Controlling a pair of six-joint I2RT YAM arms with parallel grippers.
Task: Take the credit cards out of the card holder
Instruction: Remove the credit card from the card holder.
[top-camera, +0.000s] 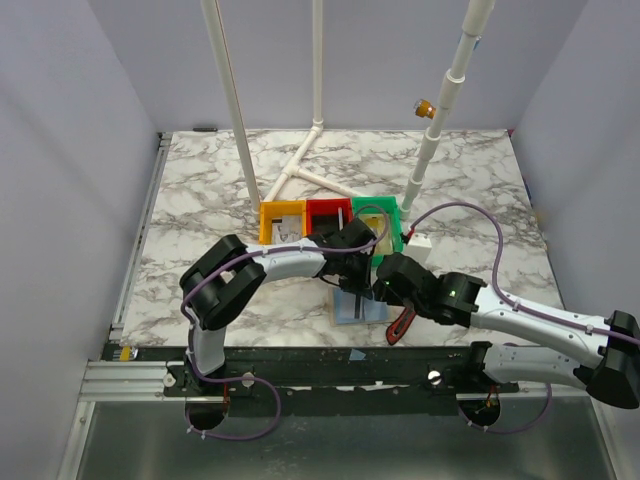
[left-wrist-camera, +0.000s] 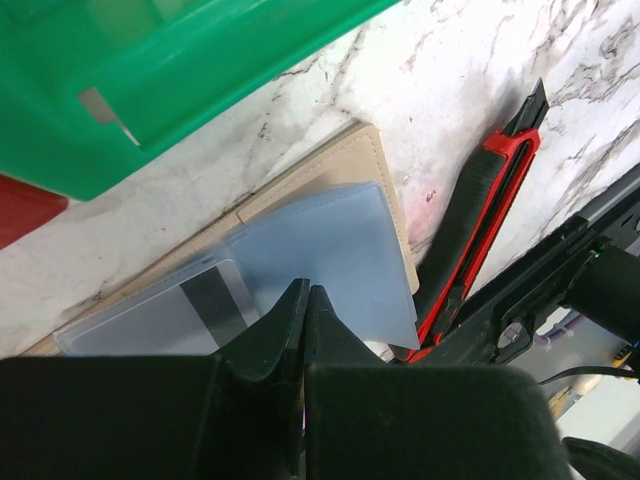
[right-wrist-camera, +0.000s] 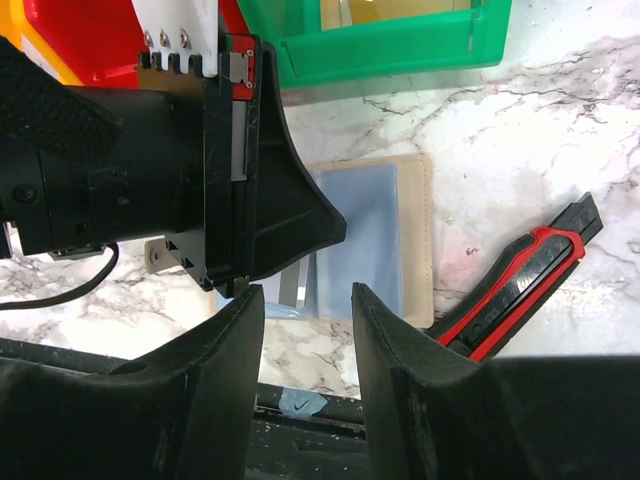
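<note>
One credit card shows through a pocket of the open card holder, at six o'clock of the green bin. My left gripper is closed, tips down to pin the holder, I judge; my right gripper hangs parted and empty, ready to pull

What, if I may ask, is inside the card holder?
A card with a dark stripe shows through one translucent pocket of the card holder; the left gripper hides its near edge.

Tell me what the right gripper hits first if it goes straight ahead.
Probably the blue-grey pocket of the card holder, close beside the shut left gripper; depth is unclear, so that gripper could come first.
</note>
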